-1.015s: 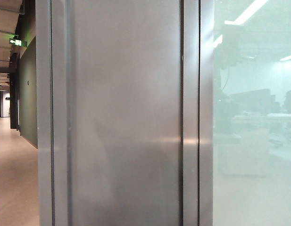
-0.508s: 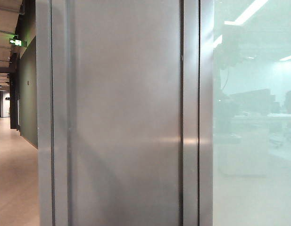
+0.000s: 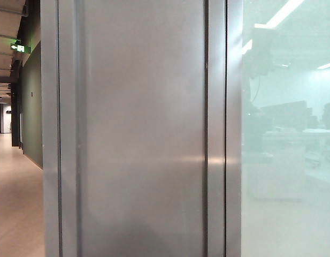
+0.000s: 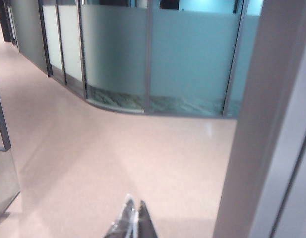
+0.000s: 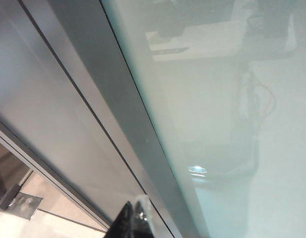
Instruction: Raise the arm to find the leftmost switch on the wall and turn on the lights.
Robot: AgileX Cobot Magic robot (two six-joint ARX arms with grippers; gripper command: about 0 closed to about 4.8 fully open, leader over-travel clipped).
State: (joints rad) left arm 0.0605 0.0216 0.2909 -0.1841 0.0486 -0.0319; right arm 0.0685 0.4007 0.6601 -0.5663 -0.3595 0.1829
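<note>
The search step is judged in hand: no switch is seen on the wall (image 3: 140, 128), both the left claw (image 4: 134, 218) over the floor and the right claw (image 5: 135, 218) by the wall are pinched narrow and empty, and further raising is called for.

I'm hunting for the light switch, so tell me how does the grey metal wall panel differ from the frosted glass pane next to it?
In the exterior view, the wall is opaque, dull grey metal; the glass pane is pale green. The wall shows only soft sheen; the pane shows hazy desks and the arm. Both stand upright, and neither shows a switch. The left gripper and right gripper look shut.
</note>
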